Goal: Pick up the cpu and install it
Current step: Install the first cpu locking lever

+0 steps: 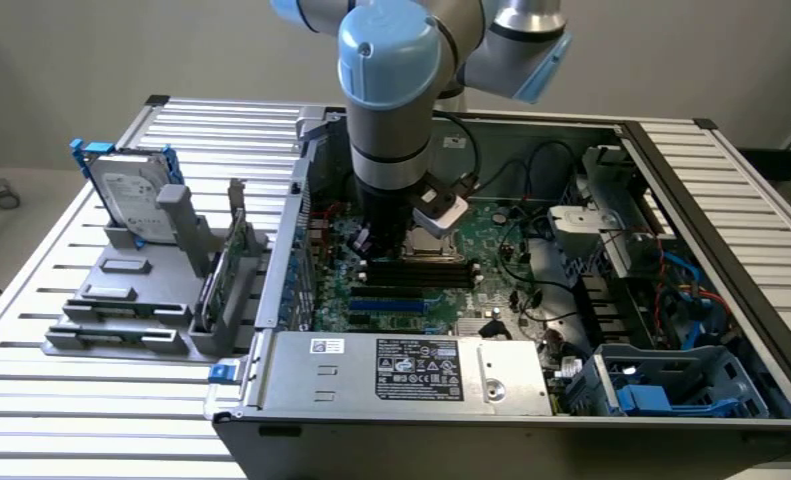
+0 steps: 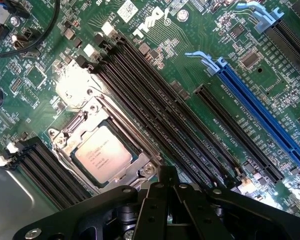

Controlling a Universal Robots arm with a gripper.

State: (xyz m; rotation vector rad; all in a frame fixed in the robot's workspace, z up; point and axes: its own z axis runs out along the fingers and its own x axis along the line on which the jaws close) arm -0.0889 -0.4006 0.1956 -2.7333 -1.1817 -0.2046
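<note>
The Universal Robots arm (image 1: 392,110) is reaching down into the open computer case (image 1: 529,300) in the middle of the exterior view, its wrist hanging just above the green motherboard (image 1: 502,270). The gripper (image 2: 167,192) is showing in the wrist view as a black linkage with its fingers (image 2: 168,176) pressed together, clenched on nothing.

The cpu (image 2: 104,154) is sitting flat inside the metal socket frame (image 2: 101,145) on the motherboard, its silvery top facing up, with nothing touching it. The gripper tip is hanging just beside the socket's corner, above the board. Long black memory slots (image 2: 155,107) are running diagonally beside the socket, and blue expansion slots (image 2: 262,112) are lying farther along the board.

In the exterior view's left, a hard drive (image 1: 139,200) in a blue bracket is standing upright on a grey fixture (image 1: 135,300) on the slatted table (image 1: 62,400). A power supply (image 1: 409,375) is sitting at the case's near edge.
</note>
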